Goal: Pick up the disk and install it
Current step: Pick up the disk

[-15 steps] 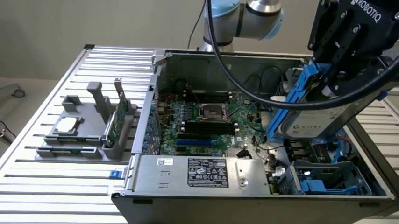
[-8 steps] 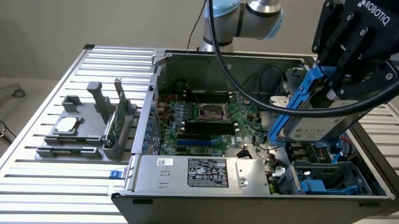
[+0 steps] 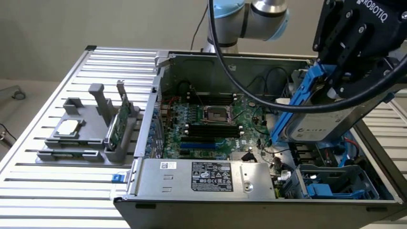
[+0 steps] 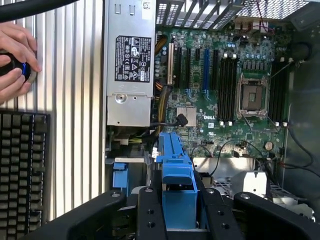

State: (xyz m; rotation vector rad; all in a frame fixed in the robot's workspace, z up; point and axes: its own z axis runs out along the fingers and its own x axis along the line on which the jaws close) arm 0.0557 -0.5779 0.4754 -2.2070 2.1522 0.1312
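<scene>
The black gripper (image 4: 179, 210) pinches the disk (image 3: 318, 125) (flat silver metal, smooth blue plastic rails), tilted above the open grey computer case (image 3: 190, 67).

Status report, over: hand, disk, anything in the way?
Hand shut on the disk. Disk held aloft, tilted, over the open computer case, above the blue drive cage. Black cable hangs close beside the disk.
</scene>
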